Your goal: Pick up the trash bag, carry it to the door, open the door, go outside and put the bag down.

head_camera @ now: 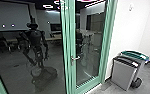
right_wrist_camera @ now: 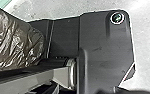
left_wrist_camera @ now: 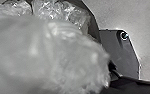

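Observation:
A green-framed glass door [head_camera: 91, 45] stands closed ahead in the head view, its silver lever handle [head_camera: 76, 58] near the middle of the picture. Crumpled, shiny translucent plastic of the trash bag [left_wrist_camera: 73, 57] lies close before the left wrist camera, with darker bag material around it. In the right wrist view the bag [right_wrist_camera: 16, 42] appears as a brown, wrinkled, bulging shape beside the robot's base. How the left gripper holds the plastic is hidden by the bag itself.
Two bins, one with a dark lid [head_camera: 124, 72] and one with a teal lid [head_camera: 136, 55], stand right of the door by the white wall [head_camera: 131, 27]. Dark glass [head_camera: 11, 62] left of the door reflects the robot. Grey floor [head_camera: 111, 89] lies before the bins.

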Available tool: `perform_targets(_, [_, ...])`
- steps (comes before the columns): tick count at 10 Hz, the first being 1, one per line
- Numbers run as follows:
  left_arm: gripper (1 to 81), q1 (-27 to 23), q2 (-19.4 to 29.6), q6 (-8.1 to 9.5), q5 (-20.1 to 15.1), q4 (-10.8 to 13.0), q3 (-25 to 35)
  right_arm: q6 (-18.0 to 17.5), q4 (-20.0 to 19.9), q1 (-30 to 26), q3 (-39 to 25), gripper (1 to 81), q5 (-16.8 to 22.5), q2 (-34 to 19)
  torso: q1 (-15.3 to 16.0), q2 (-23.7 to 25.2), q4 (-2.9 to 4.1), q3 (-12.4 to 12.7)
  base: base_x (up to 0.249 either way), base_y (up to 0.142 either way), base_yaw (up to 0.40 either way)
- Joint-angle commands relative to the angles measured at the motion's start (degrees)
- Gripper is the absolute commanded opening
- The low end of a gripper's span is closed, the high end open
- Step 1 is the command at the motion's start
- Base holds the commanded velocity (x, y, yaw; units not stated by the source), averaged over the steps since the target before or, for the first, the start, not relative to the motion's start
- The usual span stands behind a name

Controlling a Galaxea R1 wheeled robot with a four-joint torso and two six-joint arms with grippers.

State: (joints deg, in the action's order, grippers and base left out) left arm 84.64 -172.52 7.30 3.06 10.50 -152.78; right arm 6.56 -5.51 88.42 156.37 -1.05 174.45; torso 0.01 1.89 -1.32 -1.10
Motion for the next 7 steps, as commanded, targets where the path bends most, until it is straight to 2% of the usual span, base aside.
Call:
perform_targets(1, [1.0, -3.2, 0.1, -0.27, -2.3, 0.7, 0.2, 0.4, -0.1, -2.7, -0.3, 81.1, 3.2, 0.2, 0.0, 0.0, 0.0, 0.0, 0.134, 0.0, 0.0])
perform_targets(3, [1.0, -3.2, 0.0, -0.27, -2.3, 0.7, 0.2, 0.5, -0.1, -2.8, -0.5, 81.1, 3.2, 0.2, 0.0, 0.0, 0.0, 0.0, 0.134, 0.0, 0.0])
perform_targets(7, [1.0, -3.2, 0.0, -0.27, -2.3, 0.7, 0.2, 0.5, -0.1, -2.8, -0.2, 81.1, 3.2, 0.2, 0.0, 0.0, 0.0, 0.0, 0.134, -0.065, 0.0])
